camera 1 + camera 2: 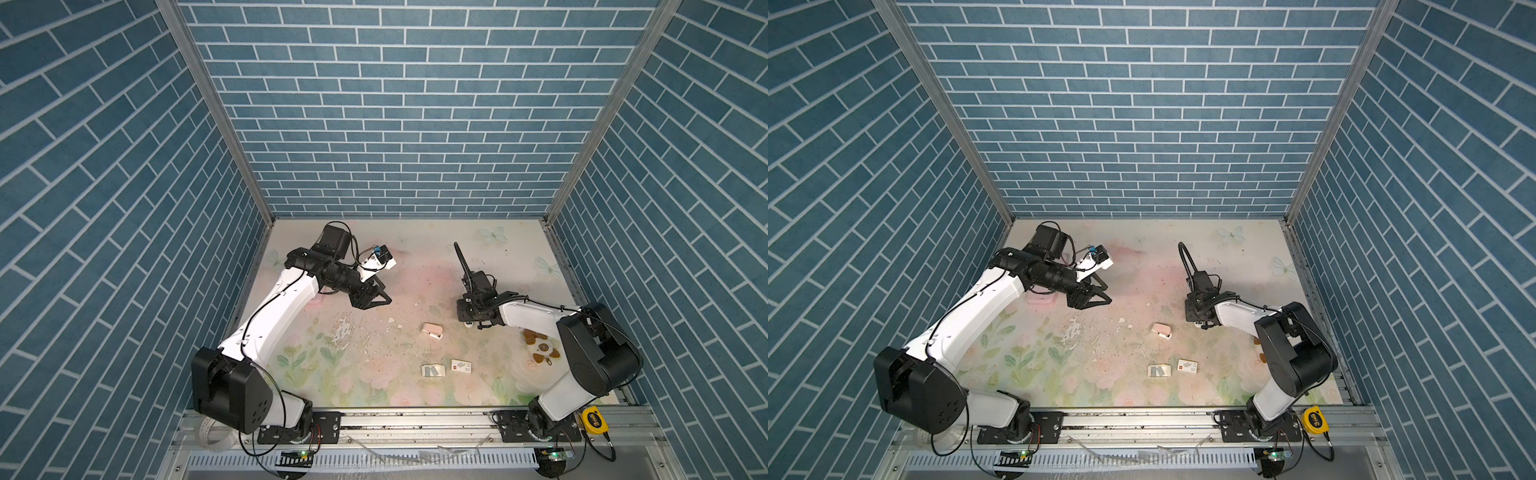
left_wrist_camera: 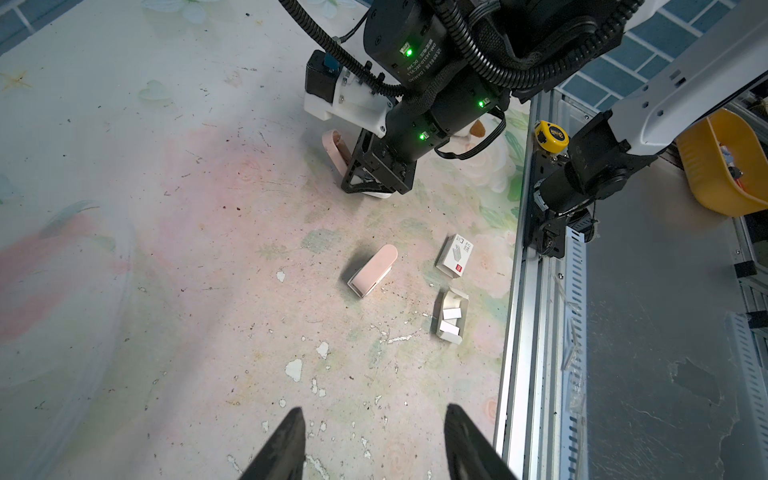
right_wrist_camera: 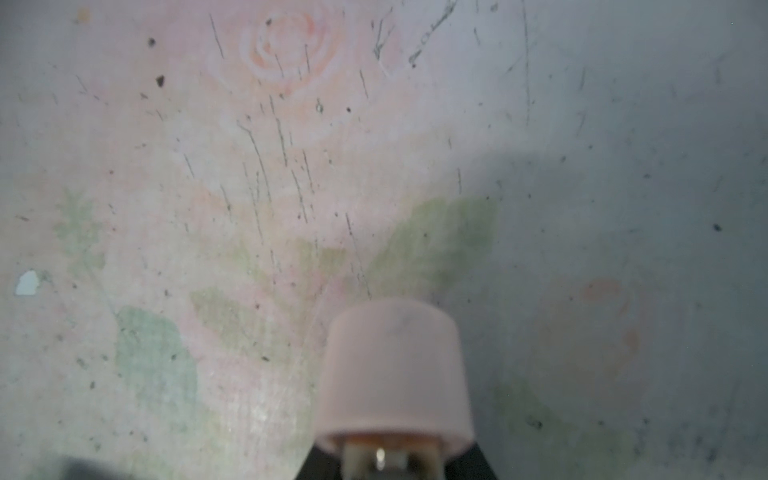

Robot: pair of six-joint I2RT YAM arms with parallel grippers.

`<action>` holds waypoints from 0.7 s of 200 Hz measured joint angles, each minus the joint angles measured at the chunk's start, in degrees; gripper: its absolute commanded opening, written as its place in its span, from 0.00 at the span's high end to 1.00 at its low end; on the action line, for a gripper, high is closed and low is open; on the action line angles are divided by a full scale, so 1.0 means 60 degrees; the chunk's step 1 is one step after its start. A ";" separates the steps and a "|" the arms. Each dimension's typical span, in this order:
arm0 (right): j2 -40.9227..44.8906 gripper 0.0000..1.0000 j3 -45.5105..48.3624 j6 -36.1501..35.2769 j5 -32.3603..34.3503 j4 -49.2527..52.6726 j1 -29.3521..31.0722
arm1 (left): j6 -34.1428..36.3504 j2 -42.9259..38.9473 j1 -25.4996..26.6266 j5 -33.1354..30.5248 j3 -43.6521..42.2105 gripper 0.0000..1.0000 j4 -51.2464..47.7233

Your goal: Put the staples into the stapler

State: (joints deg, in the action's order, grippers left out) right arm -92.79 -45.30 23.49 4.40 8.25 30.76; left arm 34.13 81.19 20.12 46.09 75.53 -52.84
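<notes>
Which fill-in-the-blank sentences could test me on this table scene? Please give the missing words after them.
1. The left gripper is open and holds ___.
2. The held object in the right gripper is ___ in colour.
3. The card sleeve beside the staples tray bears a small ___ square.
4. The tape measure is ___ in colour.

Missing words: nothing; pink; red; yellow.

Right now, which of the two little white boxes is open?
The box with grey strips lying inside it. The other box, with a red square, shows only its printed lid.
</notes>
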 measured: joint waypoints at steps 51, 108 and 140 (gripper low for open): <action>-0.0073 0.72 -0.0007 0.0000 0.0219 -0.0120 0.0419 | 0.0066 0.0000 0.0000 0.0000 -0.0157 0.44 0.0022; -0.0164 0.59 -0.0022 0.0040 0.0597 -0.0259 0.0907 | 0.0146 -0.0018 0.0000 0.0000 -0.0248 0.44 0.0018; -0.0164 0.54 -0.0004 0.0113 0.0776 -0.0259 0.1096 | 0.0208 -0.0146 0.0000 0.0000 -0.0393 0.44 0.0000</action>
State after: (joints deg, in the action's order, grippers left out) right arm -93.78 -45.32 24.16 9.06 6.70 37.34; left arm 35.38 80.31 20.12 46.09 73.17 -52.84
